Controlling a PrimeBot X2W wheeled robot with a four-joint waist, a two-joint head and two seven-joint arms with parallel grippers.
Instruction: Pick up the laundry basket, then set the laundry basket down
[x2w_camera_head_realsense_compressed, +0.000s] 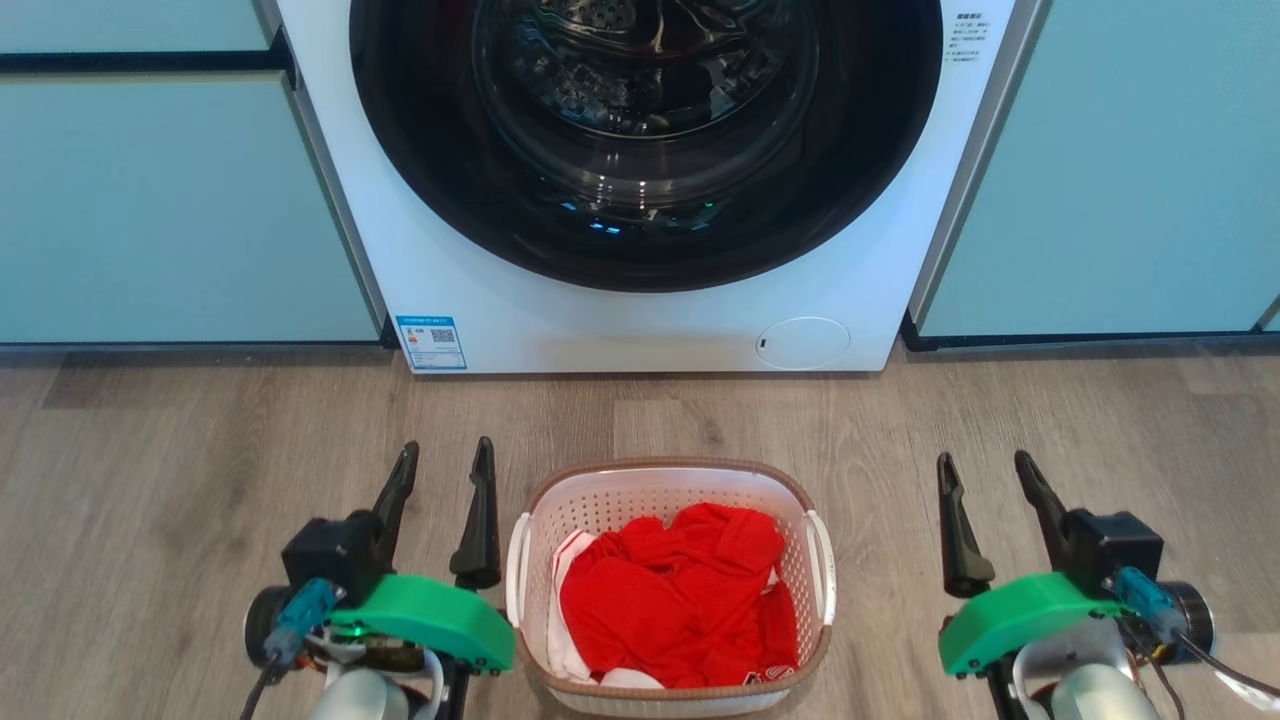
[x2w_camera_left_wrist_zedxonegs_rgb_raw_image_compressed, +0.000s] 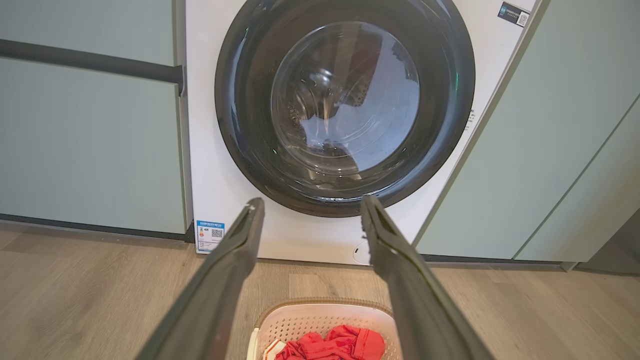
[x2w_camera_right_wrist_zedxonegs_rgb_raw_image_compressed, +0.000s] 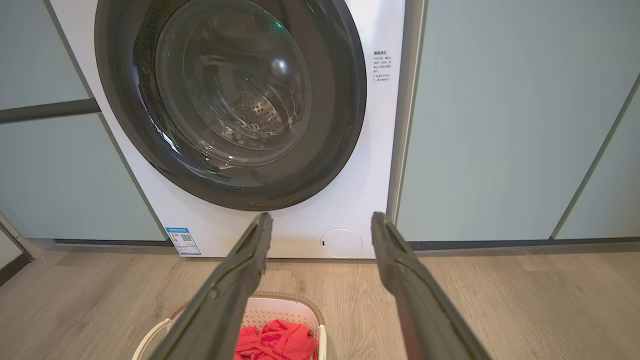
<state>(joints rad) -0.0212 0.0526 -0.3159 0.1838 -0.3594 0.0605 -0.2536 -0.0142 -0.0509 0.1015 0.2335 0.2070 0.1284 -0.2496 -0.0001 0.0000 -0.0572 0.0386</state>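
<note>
The laundry basket (x2w_camera_head_realsense_compressed: 615, 500), white and perforated with a brown rim and white side handles, stands on the wood floor in front of the washing machine and holds red clothes. Its far rim shows low in the left wrist view (x2w_camera_left_wrist_zedxonegs_rgb_raw_image_compressed: 320, 304) and the right wrist view (x2w_camera_right_wrist_zedxonegs_rgb_raw_image_compressed: 280, 299). My left gripper (x2w_camera_head_realsense_compressed: 447, 462) is open just left of the basket, its inner finger close to the left handle, nothing between the fingers. On the other side, my right gripper (x2w_camera_head_realsense_compressed: 985, 472) is open, a clear gap away from the right handle. Both hover with fingers pointing toward the machine.
A white front-loading washing machine (x2w_camera_head_realsense_compressed: 480, 290) with a dark round door stands straight ahead, flanked by pale green cabinet fronts (x2w_camera_head_realsense_compressed: 170, 200). Bare wood floor (x2w_camera_head_realsense_compressed: 150, 450) stretches to either side of the basket and between it and the machine.
</note>
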